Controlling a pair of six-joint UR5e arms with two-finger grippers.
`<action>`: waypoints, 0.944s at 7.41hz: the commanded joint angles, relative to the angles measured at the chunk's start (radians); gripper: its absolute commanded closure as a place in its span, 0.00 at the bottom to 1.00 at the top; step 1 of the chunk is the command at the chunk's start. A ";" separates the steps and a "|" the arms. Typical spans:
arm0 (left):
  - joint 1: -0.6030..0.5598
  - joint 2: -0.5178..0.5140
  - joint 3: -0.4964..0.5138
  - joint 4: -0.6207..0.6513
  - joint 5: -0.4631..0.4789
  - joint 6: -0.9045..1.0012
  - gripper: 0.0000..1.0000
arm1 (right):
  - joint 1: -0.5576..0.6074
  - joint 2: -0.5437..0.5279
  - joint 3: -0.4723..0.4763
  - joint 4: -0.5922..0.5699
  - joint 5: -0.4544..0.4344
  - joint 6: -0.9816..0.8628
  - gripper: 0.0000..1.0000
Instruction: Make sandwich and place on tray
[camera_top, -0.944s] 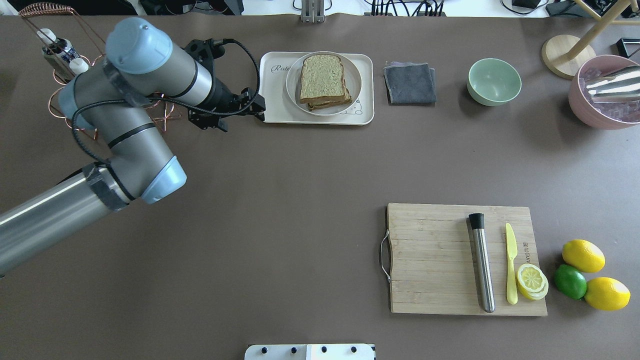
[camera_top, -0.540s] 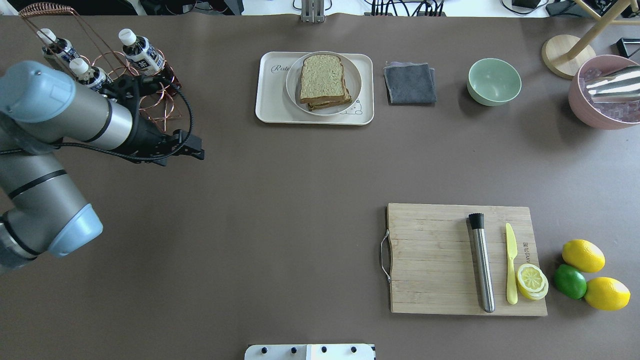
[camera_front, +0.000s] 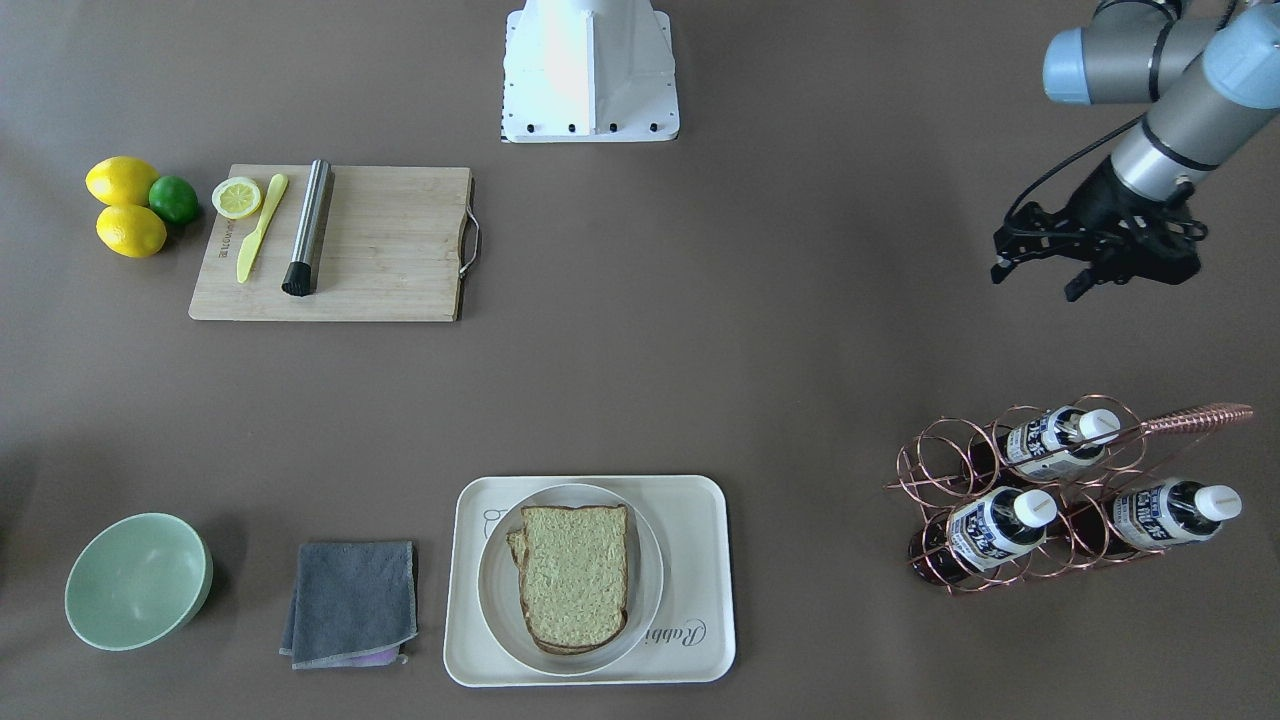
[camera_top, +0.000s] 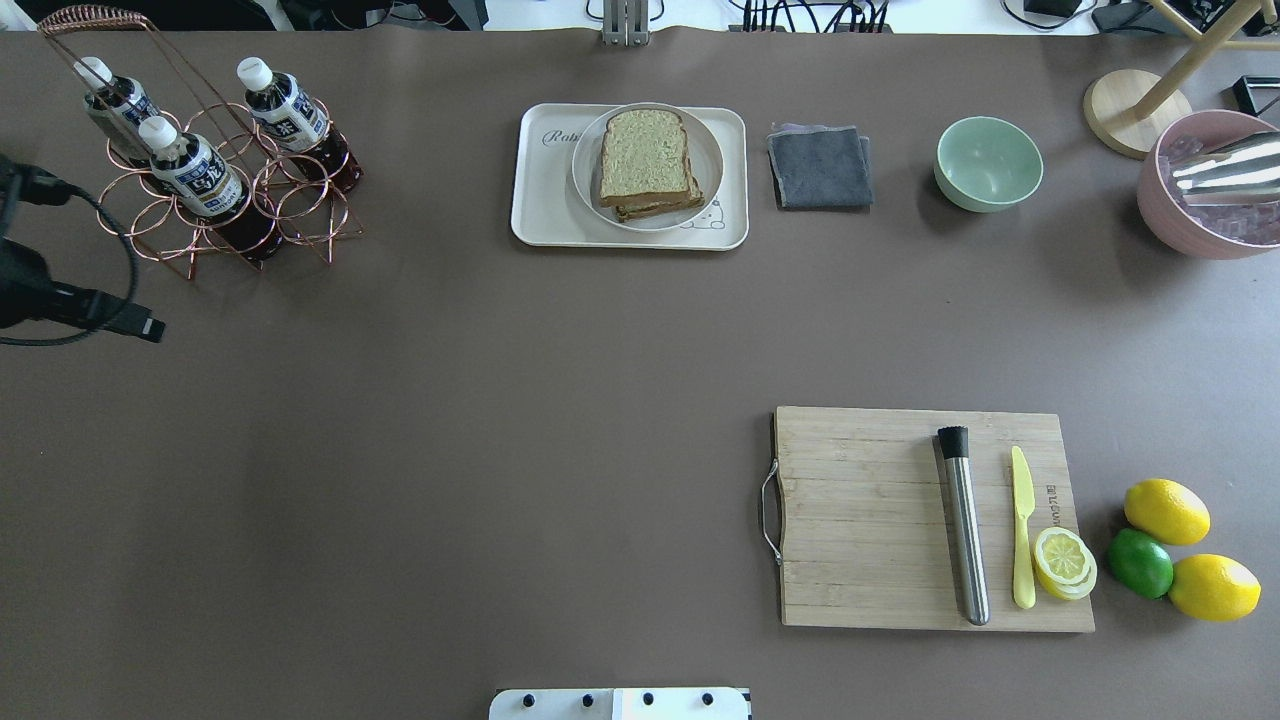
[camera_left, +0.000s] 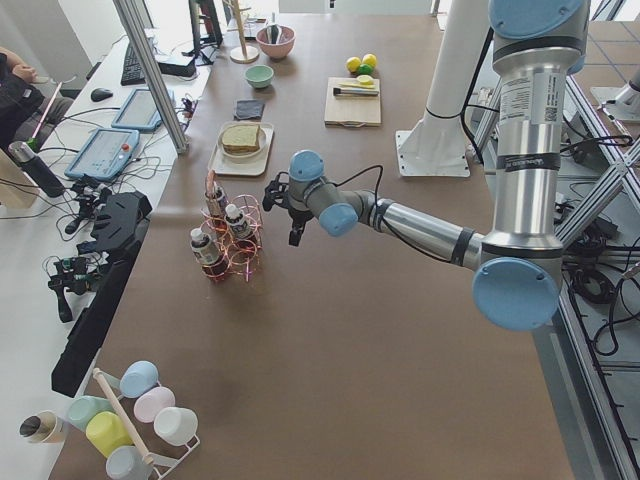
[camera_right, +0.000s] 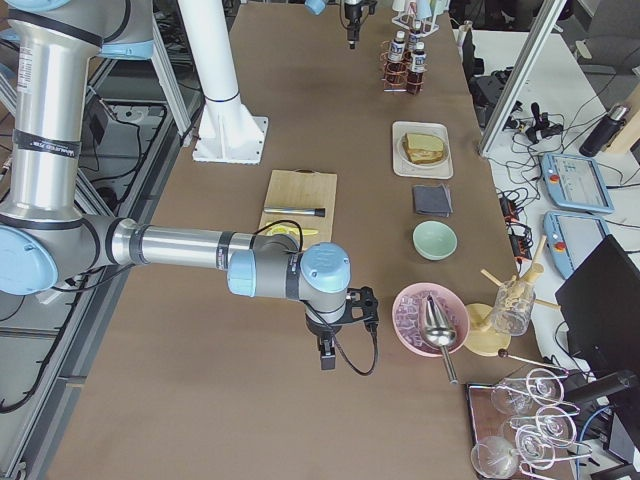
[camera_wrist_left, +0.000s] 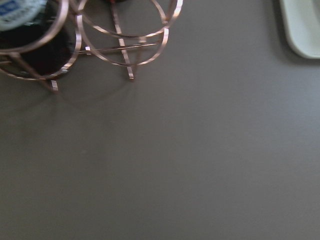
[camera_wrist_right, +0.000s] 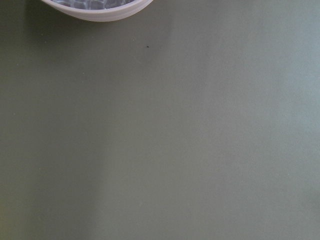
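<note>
The sandwich (camera_top: 647, 160), two brown-crusted bread slices stacked, lies on a white round plate (camera_top: 712, 150) on the cream-white tray (camera_top: 540, 215) at the far middle of the table. The egg is hidden between the slices. The sandwich also shows in the front view (camera_front: 574, 575). My left gripper (camera_front: 1035, 282) is open and empty, low over bare table near the table's left edge, beside the bottle rack and far from the tray. My right gripper (camera_right: 325, 352) shows only in the right side view, near the pink bowl; it is open.
A copper wire rack (camera_top: 200, 190) with three bottles stands at the far left. A grey cloth (camera_top: 820, 165), green bowl (camera_top: 988, 163) and pink ice bowl (camera_top: 1200, 210) sit right of the tray. A wooden cutting board (camera_top: 860, 520) holds a muddler, knife and lemon slices.
My left arm has drawn back from the tray's left side, past the bottle rack, to the table's left edge. The sandwich, plate and tray have not moved.
</note>
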 joint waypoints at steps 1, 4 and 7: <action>-0.324 0.050 0.086 0.226 -0.141 0.571 0.01 | 0.000 0.000 -0.001 0.000 -0.002 0.001 0.00; -0.468 0.062 0.161 0.406 -0.140 0.817 0.01 | 0.000 0.000 -0.009 0.000 -0.003 0.003 0.00; -0.509 0.053 0.186 0.485 -0.147 0.814 0.01 | 0.000 0.000 -0.012 0.000 -0.003 0.007 0.00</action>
